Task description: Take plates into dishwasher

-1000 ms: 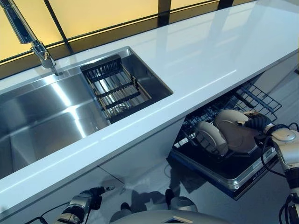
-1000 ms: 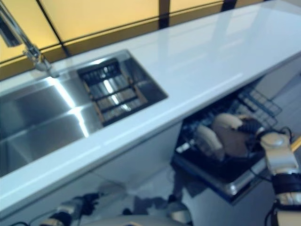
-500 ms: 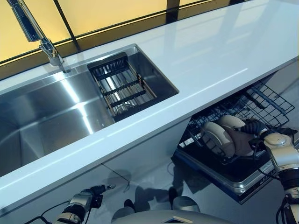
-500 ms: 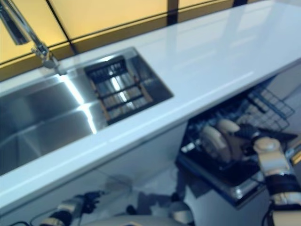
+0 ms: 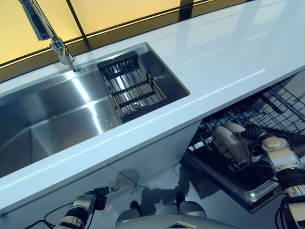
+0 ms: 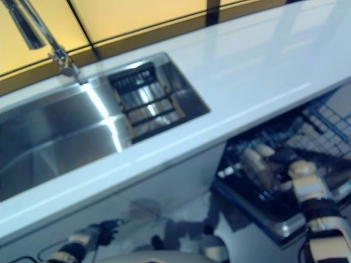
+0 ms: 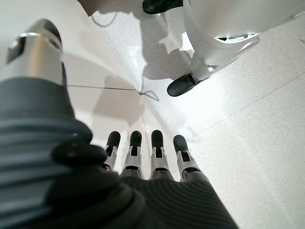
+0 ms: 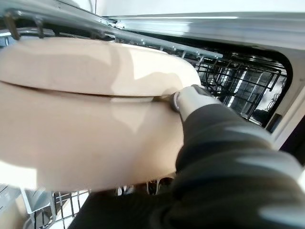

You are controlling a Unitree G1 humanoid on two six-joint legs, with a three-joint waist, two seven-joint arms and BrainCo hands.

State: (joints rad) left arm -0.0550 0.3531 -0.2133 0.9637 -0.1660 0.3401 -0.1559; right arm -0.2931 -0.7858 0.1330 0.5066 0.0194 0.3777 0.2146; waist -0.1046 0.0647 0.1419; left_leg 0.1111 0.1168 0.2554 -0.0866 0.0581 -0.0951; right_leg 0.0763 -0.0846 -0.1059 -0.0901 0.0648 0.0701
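Plates in rack, nearly done.
Your right hand [image 5: 255, 134] grips the rim of a plate [image 5: 228, 143] standing in the dishwasher rack [image 5: 281, 107]; release is what's left. Left hand [image 7: 143, 157] hangs relaxed below the bench [image 5: 214, 52]. Sink [image 5: 57, 114] shows no plates.

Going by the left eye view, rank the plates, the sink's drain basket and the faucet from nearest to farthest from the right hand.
1. Plates: in the dishwasher rack, at the right hand.
2. Drain basket: in the sink's right end.
3. Faucet: behind the sink, farthest left.
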